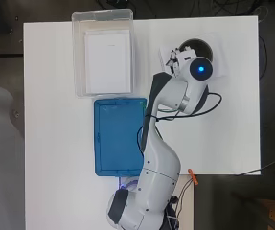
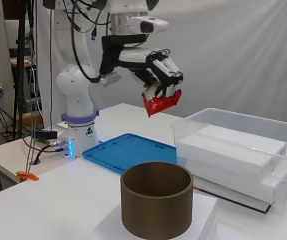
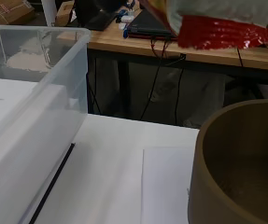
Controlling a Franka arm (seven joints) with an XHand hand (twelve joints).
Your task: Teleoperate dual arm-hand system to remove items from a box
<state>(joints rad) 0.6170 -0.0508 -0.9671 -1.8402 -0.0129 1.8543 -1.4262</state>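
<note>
My hand (image 2: 160, 70) hangs high above the table with its fingers curled round a red packet (image 2: 161, 104), which also fills the upper part of the wrist view as the red packet (image 3: 222, 28). From overhead the hand (image 1: 177, 58) is over the edge of a brown round container (image 1: 200, 48) at the table's far right. That container (image 2: 156, 205) stands on a white box (image 2: 203, 212) and looks hollow, brown container (image 3: 238, 163). The clear plastic box (image 1: 103, 52) at the far left holds a white flat carton (image 1: 107, 61).
A blue lid (image 1: 119, 136) lies flat on the table just in front of the clear box (image 2: 243, 150). A small orange thing (image 1: 192, 176) sits at the table's near edge. The arm's cables trail near the blue lid (image 2: 130, 150).
</note>
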